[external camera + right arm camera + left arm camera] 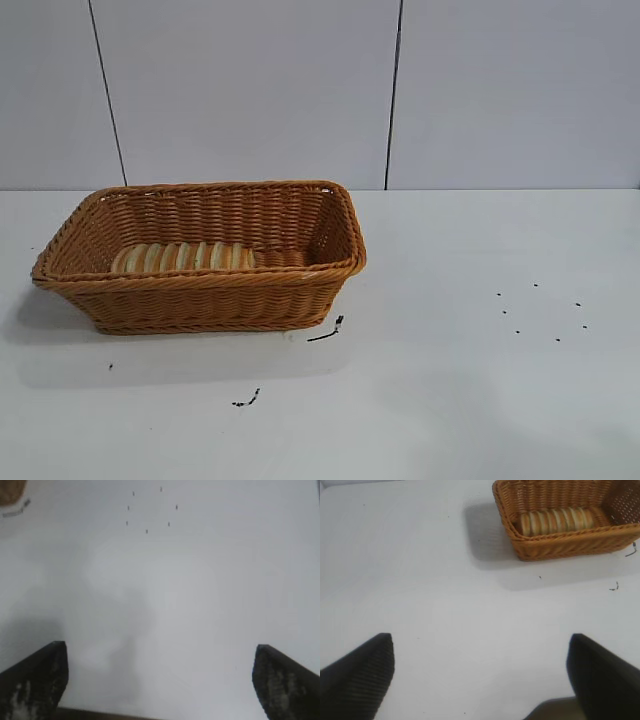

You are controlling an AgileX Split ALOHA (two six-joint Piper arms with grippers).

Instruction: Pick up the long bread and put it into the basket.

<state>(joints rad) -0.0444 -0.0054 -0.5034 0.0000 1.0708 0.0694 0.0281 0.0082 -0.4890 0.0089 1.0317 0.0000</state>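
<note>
The long bread (pixel 182 257), tan with pale crosswise stripes, lies inside the orange-brown wicker basket (pixel 200 300) at the left of the table. Both show in the left wrist view, the bread (pixel 557 521) lying along the near wall of the basket (pixel 570 545). My left gripper (pixel 481 641) is open and empty over bare table, well away from the basket. My right gripper (pixel 160 650) is open and empty over bare table on the right side. Neither arm shows in the exterior view.
Small black marks (pixel 325 333) lie on the white table by the basket's front right corner, and a ring of black dots (pixel 540 310) lies at the right. A grey panelled wall stands behind the table.
</note>
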